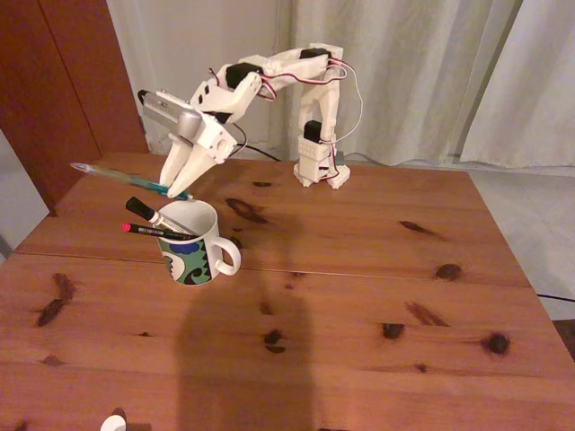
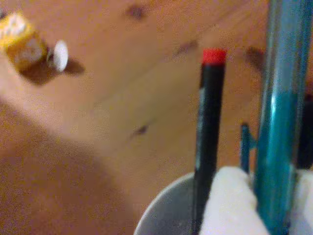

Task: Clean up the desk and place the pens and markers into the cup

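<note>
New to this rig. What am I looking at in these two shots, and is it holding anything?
It is a small white desktop robot arm bolted near the far edge of a wooden desk. The fixed view looks at the desk from the front; the wrist view comes from a camera riding on the arm, looking down past its end effector. That end effector is shut on a teal-green pen, held just above and behind a white patterned cup. A thin black pen with a red tip and a white marker with a black cap already lean in the cup. The wrist view also shows a blurred yellow object and a small white round thing on the desk.
</note>
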Motion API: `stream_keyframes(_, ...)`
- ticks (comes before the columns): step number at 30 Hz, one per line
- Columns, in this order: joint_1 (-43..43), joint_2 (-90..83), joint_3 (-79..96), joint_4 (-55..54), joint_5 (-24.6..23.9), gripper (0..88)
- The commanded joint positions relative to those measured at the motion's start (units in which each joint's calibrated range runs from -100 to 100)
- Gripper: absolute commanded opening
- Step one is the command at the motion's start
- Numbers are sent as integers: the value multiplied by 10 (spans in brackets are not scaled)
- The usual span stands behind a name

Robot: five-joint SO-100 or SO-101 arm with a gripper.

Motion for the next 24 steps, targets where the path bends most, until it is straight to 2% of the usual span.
stream_keyframes(1,-5,-41,8,-55,-5,7)
stream_keyframes(24,-31,-41,75,-59,-1,7)
